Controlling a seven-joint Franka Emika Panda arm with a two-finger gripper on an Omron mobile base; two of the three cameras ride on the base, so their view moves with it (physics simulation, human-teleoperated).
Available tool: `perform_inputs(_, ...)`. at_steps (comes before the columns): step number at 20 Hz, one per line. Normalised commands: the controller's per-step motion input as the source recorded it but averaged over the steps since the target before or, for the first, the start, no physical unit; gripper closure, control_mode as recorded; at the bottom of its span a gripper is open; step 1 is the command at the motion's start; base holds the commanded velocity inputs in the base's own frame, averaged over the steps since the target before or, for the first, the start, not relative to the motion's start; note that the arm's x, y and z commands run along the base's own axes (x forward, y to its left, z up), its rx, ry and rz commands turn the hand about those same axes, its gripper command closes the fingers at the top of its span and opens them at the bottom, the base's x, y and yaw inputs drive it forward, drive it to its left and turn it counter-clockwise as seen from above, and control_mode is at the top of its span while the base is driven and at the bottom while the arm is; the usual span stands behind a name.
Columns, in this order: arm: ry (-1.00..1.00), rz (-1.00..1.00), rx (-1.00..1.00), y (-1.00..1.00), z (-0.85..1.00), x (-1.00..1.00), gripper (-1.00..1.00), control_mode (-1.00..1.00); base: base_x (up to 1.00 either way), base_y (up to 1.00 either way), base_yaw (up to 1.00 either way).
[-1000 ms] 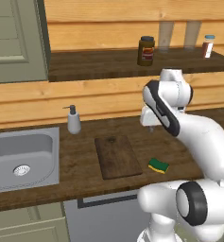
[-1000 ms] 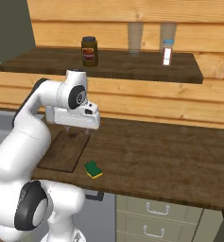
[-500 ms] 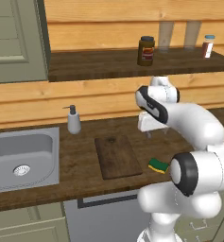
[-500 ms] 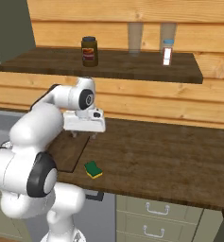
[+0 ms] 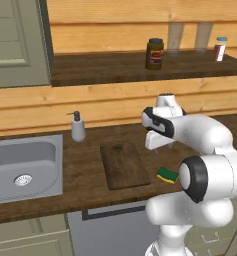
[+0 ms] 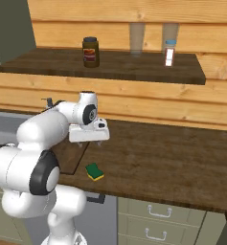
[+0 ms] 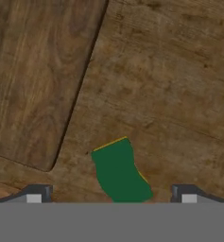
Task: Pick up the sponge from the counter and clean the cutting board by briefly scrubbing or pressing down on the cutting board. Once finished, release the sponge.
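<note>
i see the gripper (image 7: 111,193) spread wide in the hand view, its two fingertips (image 7: 35,194) far apart at the bottom edge with nothing between them but open air above the sponge (image 7: 120,172). it holds nothing and touches nothing. in the left base view the gripper (image 5: 159,146) hangs above the counter (image 5: 85,170), just off the cutting board's right edge, and in the right base view the gripper (image 6: 94,143) sits over that same edge.

the sponge (image 5: 168,175) lies flat on the counter, green side up, just right of the cutting board (image 5: 124,165) and apart from it, near the board's front right corner. in the right base view the sponge (image 6: 94,172) sits to the right of the board (image 6: 69,154), close to the counter's front edge. the soap dispenser (image 5: 78,127) stands behind and left of the board, beside the sink (image 5: 21,171).

compared with a second ago, the hand has moved lower and out toward the board, the arm reaching forward, while sponge and board lie where they were.
</note>
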Motion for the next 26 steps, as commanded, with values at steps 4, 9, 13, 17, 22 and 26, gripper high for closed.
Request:
perform_inputs(4,-0.12,0.15,0.02,-0.10,-0.24,-0.10,-1.00,-1.00,0.00,0.00,0.00)
perform_inputs(9,0.10,0.24,0.03,-0.11,-0.22,-0.01,-1.00,-1.00,0.00,0.00,0.00)
perform_inputs(13,0.20,0.12,0.00,0.01,-0.21,0.00,-1.00,-1.00,0.00,0.00,0.00)
perform_inputs(17,0.03,-0.02,0.00,0.16,-0.26,0.00,-1.00,-1.00,0.00,0.00,0.00)
perform_inputs(22,0.00,-0.11,0.00,0.02,-0.18,0.00,-1.00,-1.00,0.00,0.00,0.00)
perform_inputs(26,-0.02,0.00,0.00,0.00,-0.26,-0.18,-1.00,-1.00,0.00,0.00,0.00)
